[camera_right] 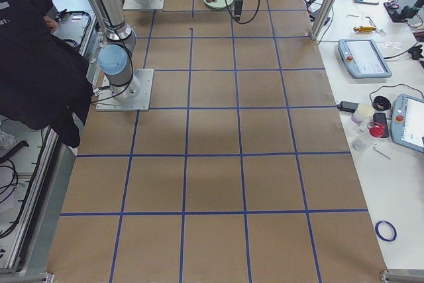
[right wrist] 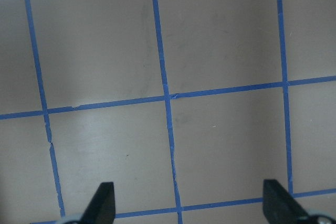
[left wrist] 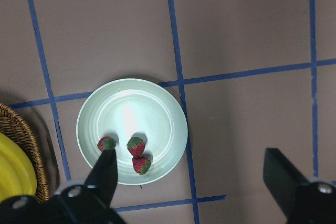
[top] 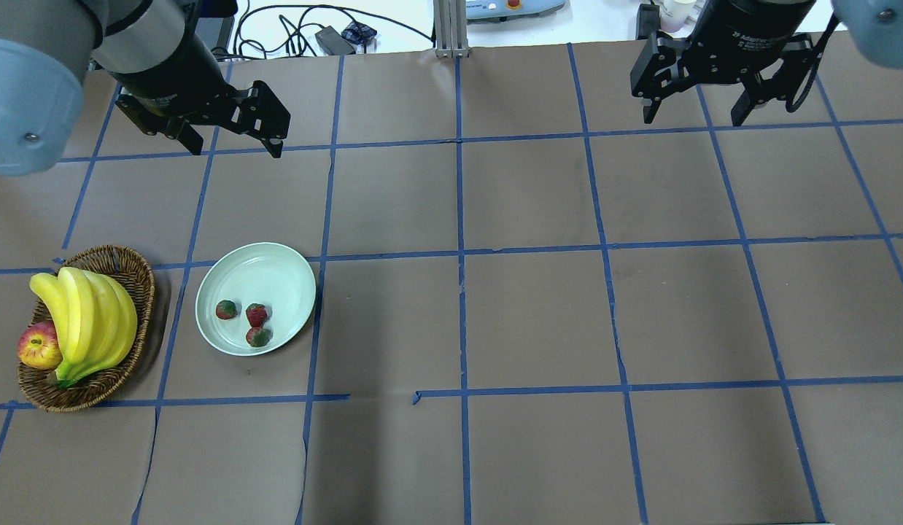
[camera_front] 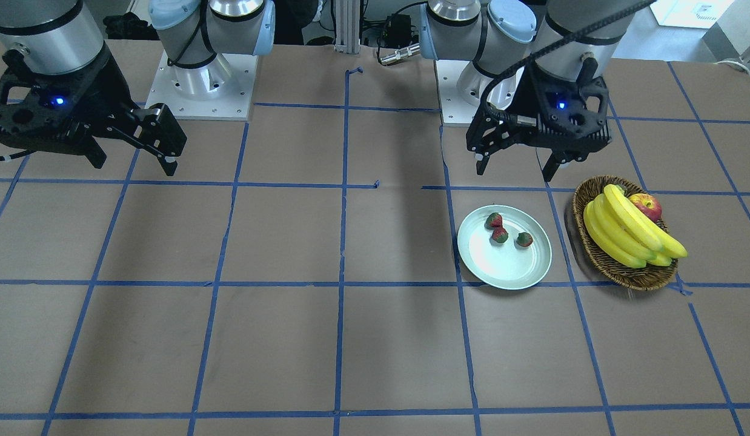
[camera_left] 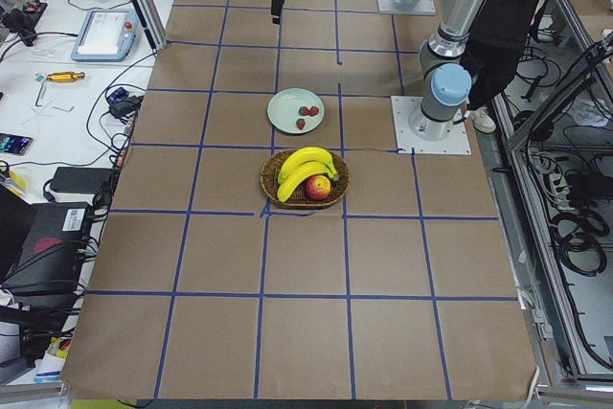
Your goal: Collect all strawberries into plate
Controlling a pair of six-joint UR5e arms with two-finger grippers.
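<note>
Your left tool, spread and empty, hung nearest the plate, where all three strawberries lay; right tool spread too.

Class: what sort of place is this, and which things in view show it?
Most likely a robotics lab: robot arms bolted to a tape-gridded table, with teach pendants and loose cables alongside.

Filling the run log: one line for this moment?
strawberries: three on plate | left gripper: open, empty, raised | right gripper: open, empty | task: looks done
</note>
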